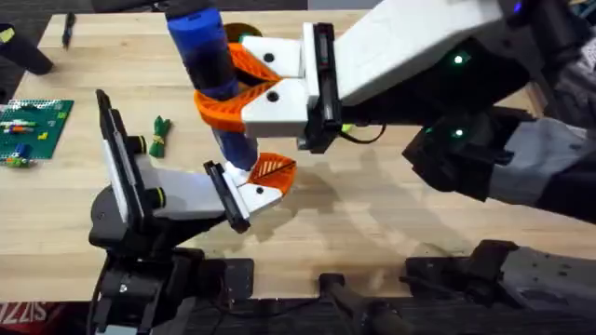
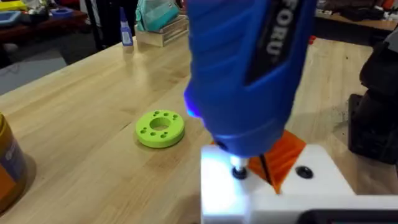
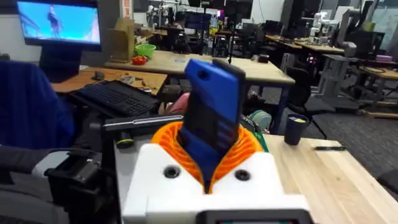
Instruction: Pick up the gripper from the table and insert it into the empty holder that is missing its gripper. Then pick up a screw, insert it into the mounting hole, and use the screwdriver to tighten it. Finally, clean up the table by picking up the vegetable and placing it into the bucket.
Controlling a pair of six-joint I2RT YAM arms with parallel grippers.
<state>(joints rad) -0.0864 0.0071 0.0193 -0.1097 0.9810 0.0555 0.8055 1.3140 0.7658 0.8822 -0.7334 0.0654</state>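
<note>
The right arm reaches across from the right to the table's middle, its white wrist level — the right tool (image 1: pixel 244 82) points left, its two orange pads (image 3: pixel 249 149) closed around the screwdriver (image 1: pixel 209 70), which stands nearly upright. The left arm lies low at near left, and the left tool (image 1: pixel 265 181) points right, just under the right one.

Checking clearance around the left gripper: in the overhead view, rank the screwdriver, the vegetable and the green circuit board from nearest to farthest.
From the left gripper:
1. Screwdriver, its tip right at it.
2. Vegetable, on the left.
3. Green circuit board, far left edge.
</note>
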